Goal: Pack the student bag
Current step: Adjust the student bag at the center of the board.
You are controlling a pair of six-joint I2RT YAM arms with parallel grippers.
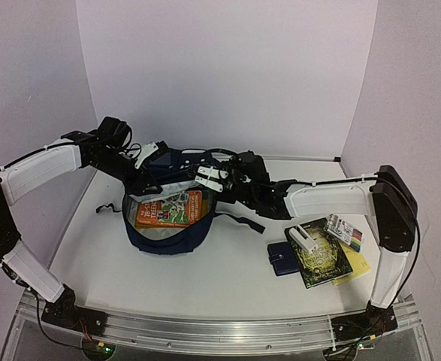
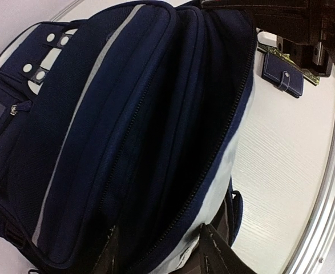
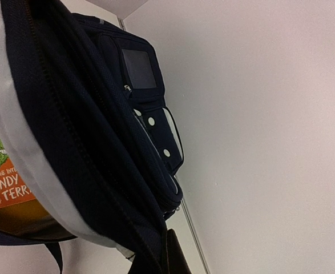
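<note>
The student bag [image 1: 167, 237], navy with thin white stripes, lies open left of the table's middle with an orange book [image 1: 171, 209] inside. My left gripper [image 1: 146, 162] is at the bag's far left rim. In the left wrist view its jaws [image 2: 158, 257] stand apart astride the zipped rim and white lining of the bag [image 2: 127, 114]. My right gripper [image 1: 211, 180] is at the far right rim. In the right wrist view it [image 3: 170, 251] is shut on the bag's dark rim fabric [image 3: 87, 142], holding it up, with the book [image 3: 7, 182] showing below.
Right of the bag lie a small navy wallet [image 1: 284, 258], a dark book [image 1: 321, 256] with a white box [image 1: 304, 239] on it, a marker pack [image 1: 344, 232] and a yellow sheet [image 1: 357, 268]. A dark strap [image 1: 239, 219] trails toward them. White walls close the back and sides.
</note>
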